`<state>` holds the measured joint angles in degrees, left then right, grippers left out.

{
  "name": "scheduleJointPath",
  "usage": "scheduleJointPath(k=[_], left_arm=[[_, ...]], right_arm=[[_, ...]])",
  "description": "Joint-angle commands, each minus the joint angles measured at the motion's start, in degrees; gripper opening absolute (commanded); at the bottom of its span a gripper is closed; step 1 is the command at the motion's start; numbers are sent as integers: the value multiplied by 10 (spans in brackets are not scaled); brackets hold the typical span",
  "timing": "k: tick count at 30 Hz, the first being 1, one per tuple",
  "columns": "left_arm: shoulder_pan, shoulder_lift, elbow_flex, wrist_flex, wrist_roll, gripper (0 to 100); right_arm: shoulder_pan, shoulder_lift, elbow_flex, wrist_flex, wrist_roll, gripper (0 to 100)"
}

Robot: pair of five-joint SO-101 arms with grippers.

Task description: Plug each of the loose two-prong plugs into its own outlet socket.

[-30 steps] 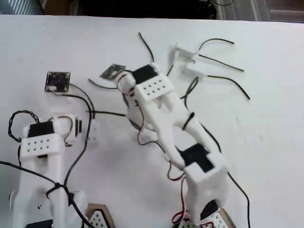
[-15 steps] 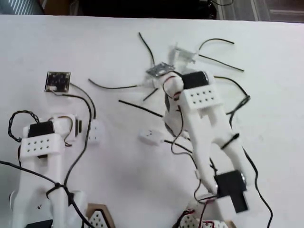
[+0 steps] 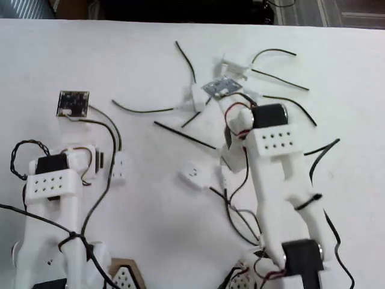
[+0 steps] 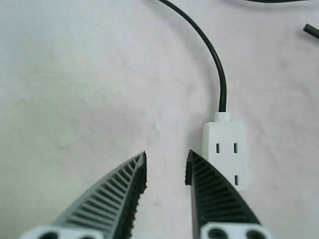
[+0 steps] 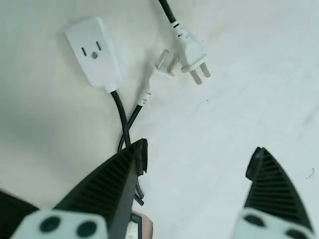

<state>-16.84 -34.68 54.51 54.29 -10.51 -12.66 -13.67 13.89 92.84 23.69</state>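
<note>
A white outlet socket (image 4: 224, 152) on a black cord lies flat beside one finger of my left gripper (image 4: 166, 157), which is narrowly open and holds nothing. From above, that socket (image 3: 118, 167) sits just right of the left arm's head. My right gripper (image 5: 199, 148) hangs wide open and empty over the table. Beyond its tips lie another white socket (image 5: 94, 52) and two loose two-prong plugs (image 5: 159, 67) (image 5: 192, 52), prongs bare. In the high view, a socket (image 3: 194, 174) lies left of the right arm (image 3: 274, 141), and a plug (image 3: 194, 99) lies farther back.
More white plug and socket pieces (image 3: 233, 71) with loose black cords (image 3: 283, 81) are scattered at the back right. A black cord (image 3: 183, 135) crosses the middle. The left arm's own wires (image 3: 99, 192) loop over the table near its base.
The right arm has swung from the table's middle to the right, uncovering the white socket in the middle and the plug behind it. The left arm has not moved.
</note>
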Motion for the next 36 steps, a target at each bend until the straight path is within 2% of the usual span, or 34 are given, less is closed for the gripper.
scheduleJointPath(k=[1, 8, 14, 23, 30, 36], left_arm=[[-7, -15, 0, -11, 1, 142], [-7, -15, 0, -11, 1, 142], [-7, -15, 0, -12, 1, 142], [-7, -15, 0, -12, 1, 142], [-7, -15, 0, -12, 1, 142], [-7, -15, 0, -12, 1, 142]], right_arm=[[23, 63, -3, -67, 18, 301], [11, 167, -7, -157, 93, 301], [-24, 176, -4, -190, 99, 301], [-19, 274, -7, -234, 99, 300], [11, 312, -28, -266, 100, 161], [17, 354, -52, -264, 100, 148]])
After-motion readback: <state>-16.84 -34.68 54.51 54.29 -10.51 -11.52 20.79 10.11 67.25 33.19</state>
